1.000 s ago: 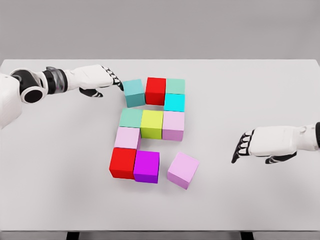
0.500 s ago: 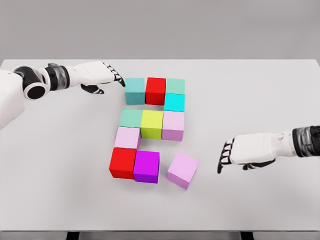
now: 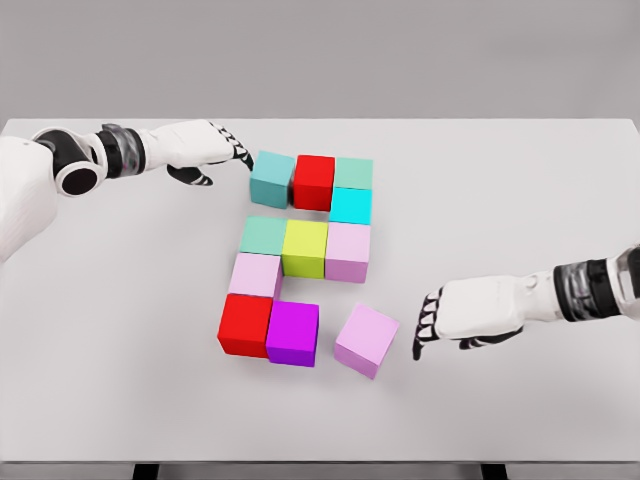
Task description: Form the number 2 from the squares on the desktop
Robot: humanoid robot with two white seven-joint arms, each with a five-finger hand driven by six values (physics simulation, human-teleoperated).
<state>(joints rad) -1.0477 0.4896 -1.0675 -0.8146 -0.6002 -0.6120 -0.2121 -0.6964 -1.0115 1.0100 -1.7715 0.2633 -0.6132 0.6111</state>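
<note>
Coloured cubes lie on the white table [image 3: 520,190]. The top row has a teal cube [image 3: 272,179], a red cube [image 3: 314,181] and a pale green cube [image 3: 352,172] with a cyan cube [image 3: 350,205] below it. The middle row holds green [image 3: 263,236], yellow-green [image 3: 304,247] and pink [image 3: 348,250] cubes. Under them sit a light pink cube [image 3: 256,275], a red cube [image 3: 245,325] and a magenta cube [image 3: 293,333]. A loose pink cube [image 3: 366,340] lies turned, apart from the magenta one. My left hand [image 3: 232,153] touches the teal cube's left side, fingers extended. My right hand [image 3: 430,328] is open, just right of the loose pink cube.
The table's front edge [image 3: 320,462] runs along the bottom of the view. Bare table surface lies to the left of the cubes and on the far right.
My right hand has moved left toward the loose pink cube. My left hand has pushed the teal cube right, against the top red cube.
</note>
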